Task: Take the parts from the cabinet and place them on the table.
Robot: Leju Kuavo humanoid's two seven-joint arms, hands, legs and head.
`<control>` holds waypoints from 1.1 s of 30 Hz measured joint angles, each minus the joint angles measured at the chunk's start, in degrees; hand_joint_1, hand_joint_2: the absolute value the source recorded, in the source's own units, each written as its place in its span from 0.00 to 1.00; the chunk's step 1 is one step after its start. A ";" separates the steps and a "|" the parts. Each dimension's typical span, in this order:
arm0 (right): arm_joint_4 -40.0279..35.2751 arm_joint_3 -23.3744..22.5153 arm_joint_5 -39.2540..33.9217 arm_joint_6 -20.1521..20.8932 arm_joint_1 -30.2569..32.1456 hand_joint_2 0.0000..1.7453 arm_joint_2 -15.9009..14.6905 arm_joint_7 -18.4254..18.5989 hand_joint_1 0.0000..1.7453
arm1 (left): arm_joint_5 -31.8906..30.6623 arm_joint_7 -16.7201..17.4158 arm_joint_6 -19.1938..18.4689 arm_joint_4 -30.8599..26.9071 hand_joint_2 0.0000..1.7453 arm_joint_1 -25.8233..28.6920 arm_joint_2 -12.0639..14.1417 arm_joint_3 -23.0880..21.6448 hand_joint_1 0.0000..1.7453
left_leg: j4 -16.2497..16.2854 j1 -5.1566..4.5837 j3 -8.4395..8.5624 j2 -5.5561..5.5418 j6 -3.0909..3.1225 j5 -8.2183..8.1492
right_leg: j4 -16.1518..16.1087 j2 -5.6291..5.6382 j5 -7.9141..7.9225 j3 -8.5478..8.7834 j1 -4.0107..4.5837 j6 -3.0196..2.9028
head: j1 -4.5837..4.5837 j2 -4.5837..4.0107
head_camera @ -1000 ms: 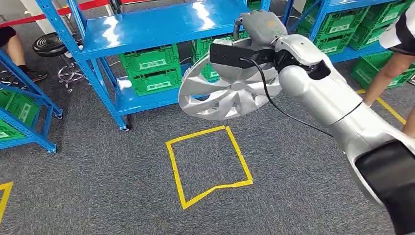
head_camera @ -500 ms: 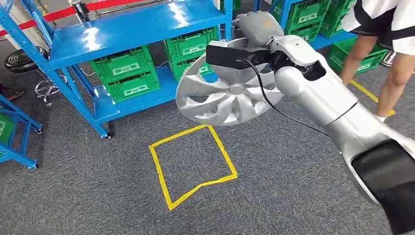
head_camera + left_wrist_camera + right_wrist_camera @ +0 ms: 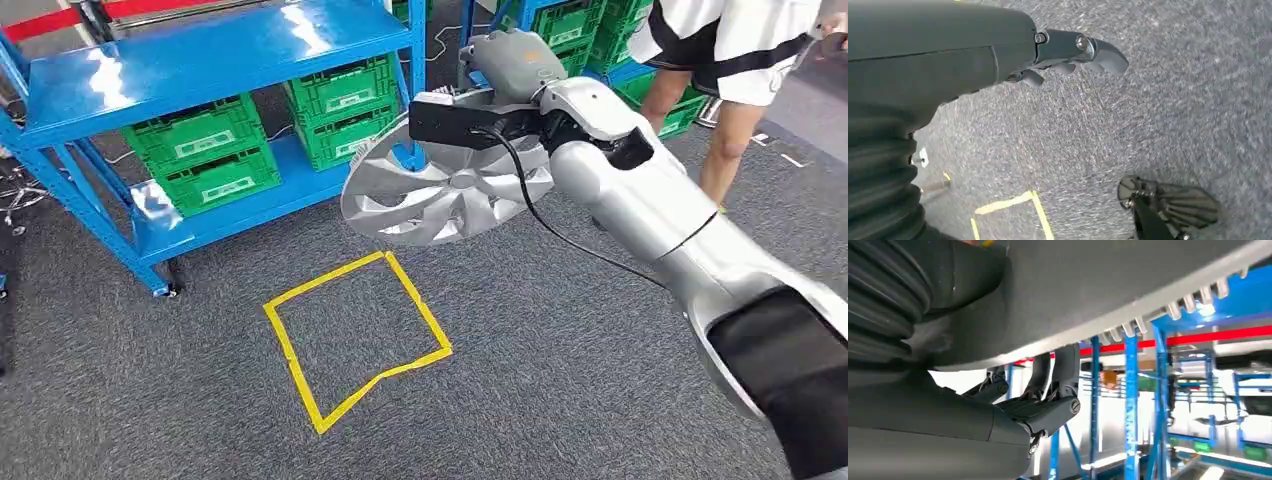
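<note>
Gripping silver hubcap at rim, right hand; face tilted toward floor.

Bright, even light from overhead fills the head view. White glare patches sit on the blue shelf top and on a lower shelf near its left corner, and soft highlights run along the silver arm and the hubcap. Shadows on the carpet are faint and diffuse. This picture is fairly sharp.

In the left wrist view the carpet is streaked with motion blur, and the left hand is dim.

In the right wrist view the background between the racks is blown out to white, the racks are soft, and the near hubcap rim and right hand lie in shade.
</note>
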 joint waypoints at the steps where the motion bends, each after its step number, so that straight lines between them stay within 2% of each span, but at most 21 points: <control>1: -0.04 0.00 -0.06 0.04 0.31 1.00 -0.15 -0.02 1.00 | 0.00 -0.02 0.00 0.00 1.00 0.19 0.00 0.00 0.00 | 0.07 0.00 -0.16 0.66 0.02 0.00 | 3.67 -0.07 -1.38 -1.47 -0.03 0.17 | 0.02 0.00; 3: -0.44 0.00 -0.55 0.15 0.99 1.00 -1.60 -0.09 1.00 | -0.22 -0.18 -0.02 0.04 1.00 0.37 -0.07 0.00 0.00 | 0.18 0.01 -0.37 1.89 0.07 0.04 | 3.84 -0.25 -0.43 -0.95 -0.07 0.28 | 0.00 0.00; 5: -0.98 -0.06 -0.87 0.39 1.01 1.00 -2.40 -0.11 1.00 | -0.50 -0.26 -0.09 0.04 1.00 0.30 -0.11 0.00 0.00 | 0.41 0.00 -0.50 3.22 0.03 0.05 | -6.10 -1.26 3.68 5.13 0.02 0.06 | 0.00 0.00; 6: -1.31 -0.24 -0.94 0.57 0.94 1.00 -2.60 -0.11 1.00 | -0.52 -0.28 -0.13 0.04 1.00 0.24 -0.13 0.00 0.00 | 0.63 -0.11 -0.48 3.70 -0.09 -0.02 | -10.92 -3.31 4.85 8.19 0.21 -0.13 | 0.00 0.00; 7: -1.57 -0.54 -1.02 0.87 0.82 1.00 -2.62 -0.02 1.00 | -0.63 -0.31 -0.26 0.00 1.00 0.11 -0.06 0.00 0.00 | 0.73 -0.55 -0.46 4.15 -0.38 -0.14 | -11.75 -5.06 4.49 8.22 0.60 -0.85 | -0.07 0.00; 11: -1.68 -0.96 -1.20 2.36 -0.37 1.00 -2.82 0.44 1.00 | -1.07 -0.46 -0.63 0.02 1.00 -0.36 -0.09 -0.04 0.00 | 0.49 -0.67 -0.32 6.24 -1.56 0.02 | -12.60 -2.37 5.74 7.65 0.40 -2.29 | -0.07 0.00; 12: -1.68 -0.98 -1.20 2.43 -0.52 1.00 -2.82 0.44 1.00 | -1.18 -0.44 -0.68 0.02 1.00 -0.46 0.00 -0.04 0.00 | 1.03 -0.31 -0.73 5.05 -2.08 -0.56 | -12.96 -2.06 6.23 7.83 -0.02 -2.62 | -0.11 0.00; 13: -1.66 -0.96 -1.33 2.43 -0.74 1.00 -2.82 0.35 1.00 | -1.18 -0.44 -0.68 0.04 1.00 -0.49 -0.04 -0.07 0.00 | 2.93 -0.17 -1.37 2.22 -2.50 -2.49 | -13.09 -1.67 6.52 7.73 -0.26 -2.91 | -0.18 0.00; 14: -1.66 -0.96 -1.51 2.34 -0.77 1.00 -2.82 0.22 1.00 | -1.18 -0.39 -0.70 0.09 1.00 -0.47 -0.15 -0.07 0.00 | 6.76 0.07 -2.77 0.64 -2.84 -4.96 | -13.09 -1.22 6.66 7.54 -0.39 -3.00 | -0.28 0.00; 16: -1.64 -0.96 -1.90 2.08 -0.32 1.00 -2.82 -0.35 1.00 | -0.92 -0.48 -0.66 0.13 1.00 -0.21 -0.13 -0.07 0.00 | 15.25 0.39 -6.03 -0.02 -3.26 -8.90 | -13.07 0.01 6.91 7.14 -0.40 -2.97 | -0.26 0.00; 17: -1.64 -0.96 -2.10 1.90 -0.02 1.00 -2.82 -0.59 1.00 | -0.65 -0.81 -0.59 0.13 1.00 -0.11 -0.11 -0.07 0.00 | 17.51 0.47 -6.84 -0.05 -3.35 -9.36 | -13.04 0.77 7.08 6.96 -0.45 -2.87 | -0.31 0.00; 18: -1.64 -0.96 -2.21 1.75 0.28 1.00 -2.82 -0.77 1.00 | -0.48 -1.07 -0.59 0.13 1.00 -0.08 -0.11 -0.07 0.00 | 16.67 0.54 -6.25 -0.10 -3.37 -8.40 | -13.03 1.53 7.21 6.85 -0.55 -2.69 | -0.28 0.00; 20: -1.64 -0.96 -2.23 1.66 0.53 1.00 -2.84 -0.85 1.00 | -0.46 -1.31 -0.57 0.13 1.00 -0.10 -0.02 -0.07 0.00 | 8.00 0.76 -1.53 -0.63 -3.33 -3.78 | -12.99 2.84 7.42 6.79 -0.82 -2.30 | -0.28 0.00; 21: -1.66 -0.96 -2.23 1.59 0.51 1.00 -2.84 -0.92 1.00 | -0.44 -1.40 -0.57 0.13 1.00 -0.10 -0.02 -0.07 0.00 | 2.73 1.02 1.23 -2.02 -3.39 -1.67 | -12.95 3.39 7.49 6.77 -0.95 -2.06 | -0.28 0.00; 22: -1.66 -0.96 -2.23 1.46 0.42 1.00 -2.84 -0.94 1.00 | -0.44 -1.40 -0.57 0.18 1.00 -0.09 -0.07 -0.07 0.00 | 0.46 1.33 2.35 -5.19 -3.57 -2.64 | -12.96 3.79 7.63 6.50 -0.87 -1.63 | -0.31 0.00; 26: -1.64 -0.96 -2.25 1.40 0.58 1.00 -2.97 -0.94 1.00 | -0.44 -1.53 -0.57 0.22 1.00 -0.12 -0.09 -0.04 0.00 | -0.01 0.82 2.32 -3.31 -2.07 -1.89 | -13.84 6.18 8.95 5.77 -1.16 0.38 | -0.26 0.00; 27: -1.64 -0.98 -2.23 1.29 0.65 1.00 -3.10 -0.92 1.00 | -0.50 -1.60 -0.57 0.20 1.00 -0.19 -0.13 -0.04 0.00 | -0.59 1.30 2.37 -2.58 -1.38 -1.42 | -13.59 5.65 8.68 5.48 -1.39 0.47 | -0.26 0.00; 29: -1.62 -1.01 -2.12 0.63 0.53 1.00 -3.10 -0.59 1.00 | -0.52 -1.42 -0.46 0.17 1.00 -0.18 -0.04 -0.04 0.00 | -0.73 1.04 2.14 -1.46 -0.73 -1.16 | -8.59 1.09 5.25 3.07 -0.57 0.56 | 0.26 0.00; 31: -1.62 -1.01 -1.99 0.06 1.04 1.00 -3.04 -0.46 1.00 | -0.68 -1.25 -0.46 0.17 1.00 -0.13 0.07 -0.04 0.00 | -0.66 0.70 1.81 -0.08 -0.46 -1.06 | 0.88 -0.07 1.05 -1.03 -0.58 0.66 | 0.24 0.00; 32: -1.62 -1.01 -1.92 0.02 1.46 1.00 -3.08 -0.39 1.00 | -0.78 -1.22 -0.46 0.17 1.00 -0.14 0.11 -0.04 0.00 | -0.60 0.54 1.66 0.64 -0.38 -1.02 | 3.87 -0.13 0.26 -2.23 -0.56 0.60 | 0.24 0.00; 33: -1.62 -1.01 -1.88 0.02 1.82 1.00 -3.12 -0.33 1.00 | -0.85 -1.16 -0.46 0.17 1.00 -0.16 0.13 -0.04 0.00 | -0.53 0.44 1.56 1.28 -0.36 -1.02 | 3.79 -0.16 0.76 -2.00 -0.54 0.47 | 0.26 0.00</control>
